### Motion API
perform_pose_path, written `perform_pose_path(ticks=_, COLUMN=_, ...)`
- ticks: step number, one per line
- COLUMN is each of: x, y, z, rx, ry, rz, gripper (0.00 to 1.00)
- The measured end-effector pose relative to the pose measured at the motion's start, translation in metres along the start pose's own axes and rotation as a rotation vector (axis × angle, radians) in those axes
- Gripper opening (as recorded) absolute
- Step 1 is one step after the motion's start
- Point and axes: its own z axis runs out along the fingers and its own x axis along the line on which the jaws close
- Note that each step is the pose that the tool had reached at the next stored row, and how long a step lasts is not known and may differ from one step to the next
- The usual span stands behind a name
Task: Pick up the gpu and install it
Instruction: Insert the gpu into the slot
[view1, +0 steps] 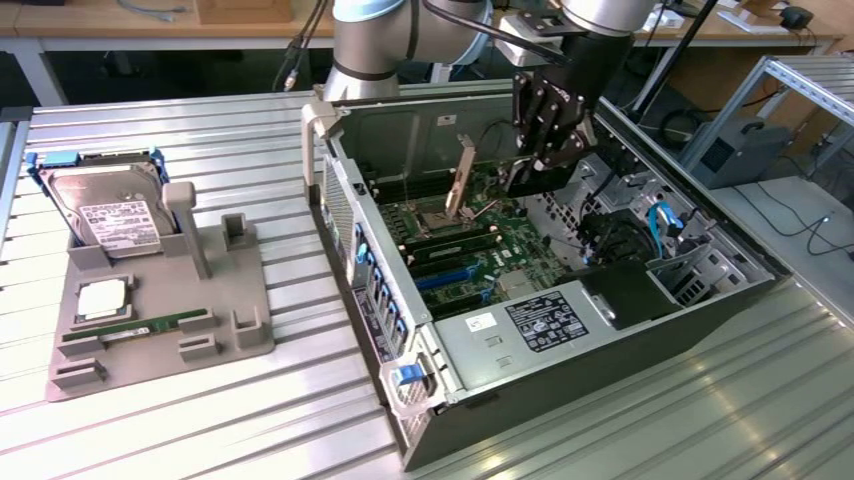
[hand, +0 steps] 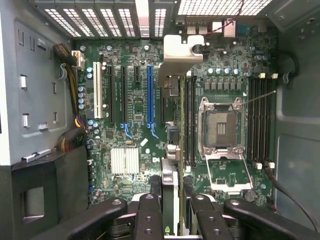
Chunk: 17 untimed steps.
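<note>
As the exterior view shows it, computer case (view1: 601, 400): laid on its side with the panel off, so the motherboard (view1: 467, 250) faces up and the arm can reach down into it.
gripper (view1: 545, 160): inside the case, over the board toward the exterior view's right, fingers pointing down.
gpu (view1: 534, 183): a black slab hanging directly under the gripper and held on edge (presumably so its lower edge can meet a slot). It looks clear of the board, though the gap is hard to judge from here.
tray (view1: 147, 365): well apart on the exterior view's left, carrying the hard drive (view1: 114, 215) and the memory stick (view1: 147, 325), both untouched.
As the wrist view shows it, gripper (hand: 172, 200): closed on the gpu, one finger on each face.
gpu (hand: 169, 172): seen edge-on as a thin strip running away from the fingers to its silver bracket (hand: 182, 50), which lies toward the case's vented rear wall (the end where a bracket belongs).
blue slot (hand: 149, 95): just beside the card's line and parallel to it. The card sits between this slot and the memory slots (hand: 191, 120), so by my reading it is not seated.
CPU socket (hand: 220, 130): empty, on the far side of those memory slots from the card.
</note>
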Motion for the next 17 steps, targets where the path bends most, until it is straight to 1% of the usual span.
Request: perform_pose_path(ticks=17, x=0.0007, y=-0.0001, z=0.0094, rx=0.0, ry=0.0, rz=-0.002, gripper=0.27)
